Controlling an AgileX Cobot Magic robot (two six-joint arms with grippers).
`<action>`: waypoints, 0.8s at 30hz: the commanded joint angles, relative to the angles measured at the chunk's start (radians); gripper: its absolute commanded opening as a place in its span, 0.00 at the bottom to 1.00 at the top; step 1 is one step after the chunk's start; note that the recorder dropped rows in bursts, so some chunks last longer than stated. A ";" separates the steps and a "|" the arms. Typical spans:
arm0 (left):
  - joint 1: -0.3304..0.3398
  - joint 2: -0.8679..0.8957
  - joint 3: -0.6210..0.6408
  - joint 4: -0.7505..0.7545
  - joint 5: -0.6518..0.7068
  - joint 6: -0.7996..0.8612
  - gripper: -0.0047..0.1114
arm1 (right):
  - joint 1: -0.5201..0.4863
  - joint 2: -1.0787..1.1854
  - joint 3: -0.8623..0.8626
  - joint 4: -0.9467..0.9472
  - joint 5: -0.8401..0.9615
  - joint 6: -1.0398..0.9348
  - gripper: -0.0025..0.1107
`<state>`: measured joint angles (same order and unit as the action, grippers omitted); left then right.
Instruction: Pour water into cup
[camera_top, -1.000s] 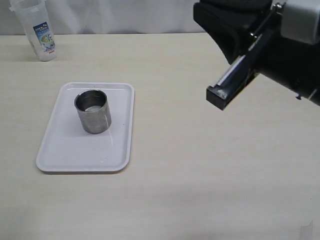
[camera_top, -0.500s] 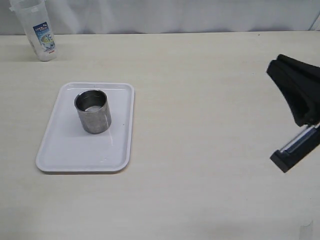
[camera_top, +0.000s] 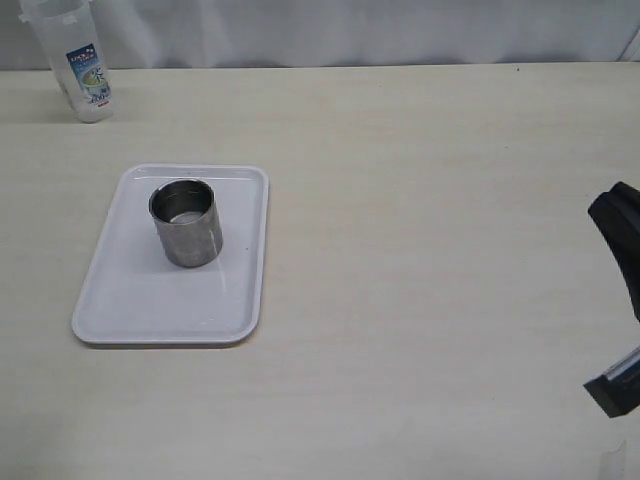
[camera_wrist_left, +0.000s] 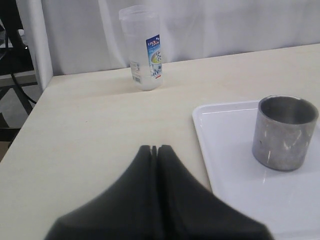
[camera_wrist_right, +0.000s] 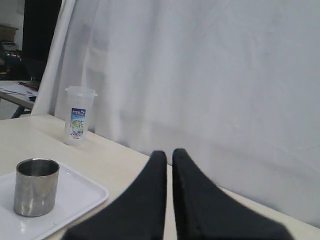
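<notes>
The grey steel cup (camera_top: 186, 225) stands upright on a white tray (camera_top: 130, 300) at the left of the table. It also shows in the left wrist view (camera_wrist_left: 284, 132) and the right wrist view (camera_wrist_right: 36, 186). The clear plastic jug (camera_top: 80, 60) with a blue-green label stands at the far left corner, apart from the tray. My left gripper (camera_wrist_left: 155, 148) is shut and empty, well above the table top, out of the exterior view. My right gripper (camera_wrist_right: 169, 152) is shut with a thin slit and holds nothing. It is far right of the cup, and only part of it (camera_top: 620, 235) shows at the exterior view's edge.
The table is a pale cream surface (camera_top: 420, 200). A white curtain (camera_wrist_right: 210, 75) hangs behind the table's far edge. The jug also shows in the left wrist view (camera_wrist_left: 145, 47) and the right wrist view (camera_wrist_right: 78, 116).
My right arm has swung from the upper right, down and to the right, almost out of the exterior view. The cup, tray and jug have not moved.
</notes>
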<state>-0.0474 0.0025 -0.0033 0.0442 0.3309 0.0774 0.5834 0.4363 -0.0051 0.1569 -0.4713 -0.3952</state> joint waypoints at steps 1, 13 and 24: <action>0.002 -0.003 0.003 -0.001 -0.007 0.000 0.04 | -0.002 -0.064 0.005 0.011 0.111 0.044 0.06; 0.002 -0.003 0.003 -0.001 -0.007 0.000 0.04 | -0.004 -0.207 0.005 -0.185 0.285 0.251 0.06; 0.002 -0.003 0.003 -0.001 -0.007 0.000 0.04 | -0.163 -0.349 0.005 -0.185 0.414 0.253 0.06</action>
<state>-0.0474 0.0025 -0.0033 0.0442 0.3309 0.0774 0.4644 0.1153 -0.0027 -0.0189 -0.0853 -0.1466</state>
